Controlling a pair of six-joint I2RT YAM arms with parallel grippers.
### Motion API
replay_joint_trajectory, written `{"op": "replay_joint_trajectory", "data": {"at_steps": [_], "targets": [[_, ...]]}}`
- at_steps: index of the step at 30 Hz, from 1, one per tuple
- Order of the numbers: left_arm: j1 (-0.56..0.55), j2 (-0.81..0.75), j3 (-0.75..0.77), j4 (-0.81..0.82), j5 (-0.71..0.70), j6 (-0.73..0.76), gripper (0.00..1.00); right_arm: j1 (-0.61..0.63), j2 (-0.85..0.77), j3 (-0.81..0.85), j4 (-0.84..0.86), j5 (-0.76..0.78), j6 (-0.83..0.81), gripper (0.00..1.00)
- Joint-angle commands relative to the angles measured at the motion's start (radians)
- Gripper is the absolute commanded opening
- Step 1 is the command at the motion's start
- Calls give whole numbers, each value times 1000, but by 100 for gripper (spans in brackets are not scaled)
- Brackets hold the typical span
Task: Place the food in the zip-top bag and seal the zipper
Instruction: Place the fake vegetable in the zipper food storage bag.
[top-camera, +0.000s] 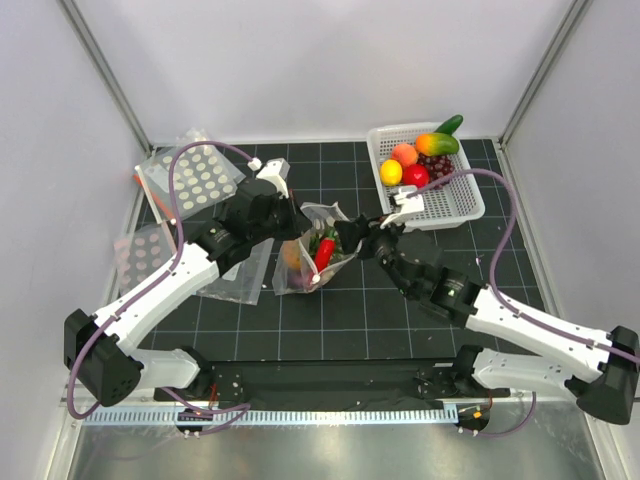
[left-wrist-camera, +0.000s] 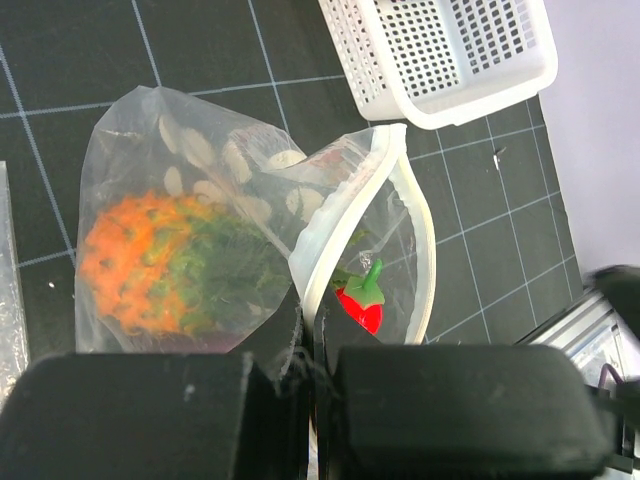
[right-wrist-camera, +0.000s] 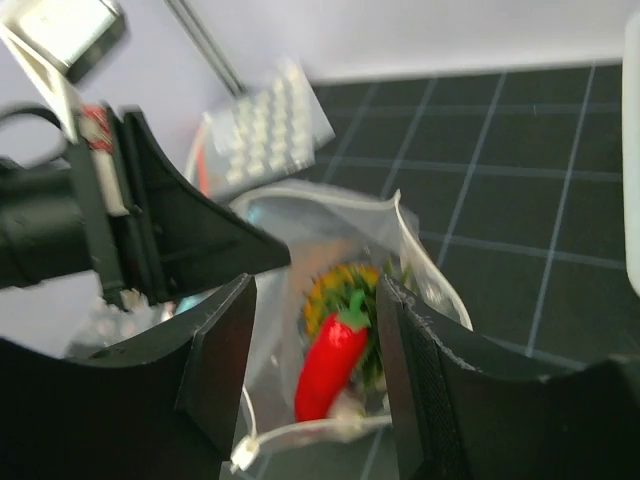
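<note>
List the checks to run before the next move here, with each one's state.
1. Left gripper pinching the mouth edge of the clear white-dotted plastic bag: ok.
2. Bag mouth standing open: ok.
3. Orange-yellow toy pineapple inside the bag: ok.
4. Glossy red toy chili pepper fully inside: ok.
5. Right gripper open, clear of the chili: ok.
6. Round red toy fruit bagged: not ok, it sits in the white perforated plastic basket.
</note>
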Motion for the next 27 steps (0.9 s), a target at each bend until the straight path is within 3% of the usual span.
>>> {"op": "replay_joint_trajectory", "data": {"at_steps": [1,13,21,27], "targets": [[4,-10,20,23,-19,11,1,2,41,114,-209,-20,71,57],[4,-10,27,-2,-19,6,0,4,205,183,-292,-123,128,48],[4,-1,27,4,4,0,0,4,248,183,-250,-82,96,41],[4,8,30,6,29,1,0,0,263,182,-222,-45,67,41]]}}
